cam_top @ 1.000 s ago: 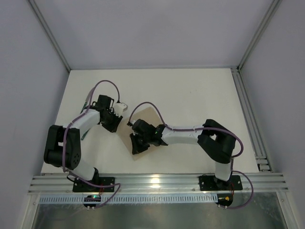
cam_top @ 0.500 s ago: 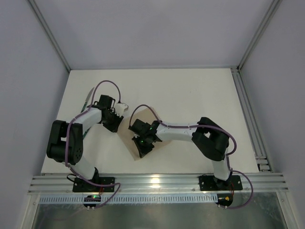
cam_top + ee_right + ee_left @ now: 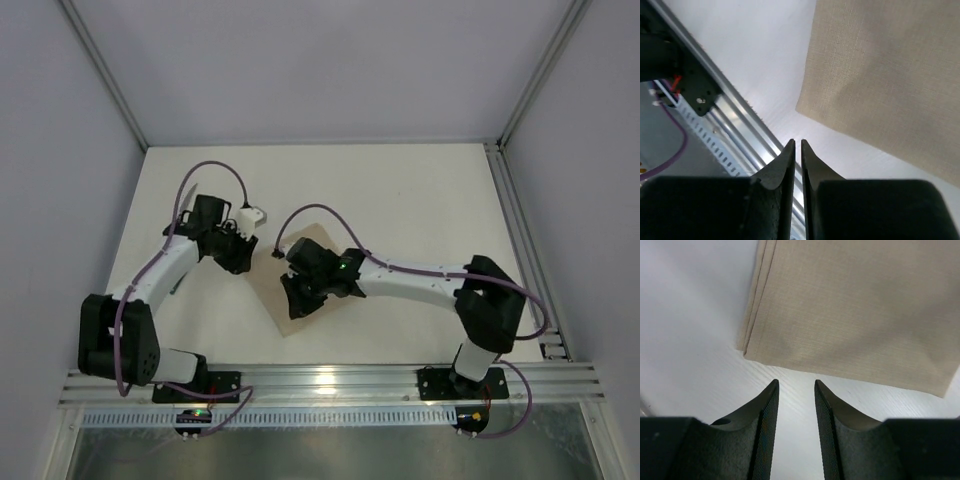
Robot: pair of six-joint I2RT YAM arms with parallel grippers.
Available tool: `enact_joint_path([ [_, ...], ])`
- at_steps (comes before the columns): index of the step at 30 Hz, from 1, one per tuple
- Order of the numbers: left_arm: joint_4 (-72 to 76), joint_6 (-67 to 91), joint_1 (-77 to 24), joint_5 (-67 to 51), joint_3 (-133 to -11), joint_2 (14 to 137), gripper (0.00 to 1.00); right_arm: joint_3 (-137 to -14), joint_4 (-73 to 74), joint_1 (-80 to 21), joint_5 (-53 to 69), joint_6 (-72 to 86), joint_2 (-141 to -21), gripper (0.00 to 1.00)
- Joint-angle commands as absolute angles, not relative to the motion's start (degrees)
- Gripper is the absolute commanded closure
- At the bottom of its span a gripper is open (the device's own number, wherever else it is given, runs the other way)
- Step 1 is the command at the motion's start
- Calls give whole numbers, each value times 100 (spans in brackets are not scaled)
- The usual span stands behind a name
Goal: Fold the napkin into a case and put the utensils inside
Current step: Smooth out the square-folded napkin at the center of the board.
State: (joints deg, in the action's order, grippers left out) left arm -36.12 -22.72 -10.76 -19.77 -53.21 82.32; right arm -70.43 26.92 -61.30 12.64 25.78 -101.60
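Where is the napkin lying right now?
In the top view the napkin lies near the middle of the table, just right of the left gripper and partly hidden by the right gripper.

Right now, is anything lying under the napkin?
The napkin lies flat on the white table. At its edge a second cloth layer shows beneath. Anything further under it is covered, so I cannot tell.

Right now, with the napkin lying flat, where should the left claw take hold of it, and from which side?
Probably the corner of the napkin just ahead of the left claw. The cloth lies flat on the table, so mid-sheet offers no purchase; at that corner the stacked layer edges are exposed. Come in low from the bare-table side.
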Motion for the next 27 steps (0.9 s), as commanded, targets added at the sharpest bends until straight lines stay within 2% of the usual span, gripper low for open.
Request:
enact_joint_path([
  [1,-4130,-2320,-1221,-2540,-5546,7472,63,-6541,1970,-5749,1205,2891,-9010,88],
  [6,-4070,-2294,-2421,-2067,-5344,7383,68,-5224,1654,-4704,1300,3076,-8324,88],
  [10,-3701,-2311,-3592,-1321,-5168,7532,70,-4790,1292,-4009,1372,2927,-8069,89],
  [13,-3279,-2390,-4304,-1055,-5054,7786,70,-4694,1170,-3894,1283,2795,-8060,90],
  [18,-3006,-2610,-4684,-932,-4826,8357,72,-4509,862,-3779,1161,2909,-8384,91],
  [27,-2970,-3093,-4948,-1124,-4062,8367,72,-4438,791,-3349,1160,3041,-9499,94],
])
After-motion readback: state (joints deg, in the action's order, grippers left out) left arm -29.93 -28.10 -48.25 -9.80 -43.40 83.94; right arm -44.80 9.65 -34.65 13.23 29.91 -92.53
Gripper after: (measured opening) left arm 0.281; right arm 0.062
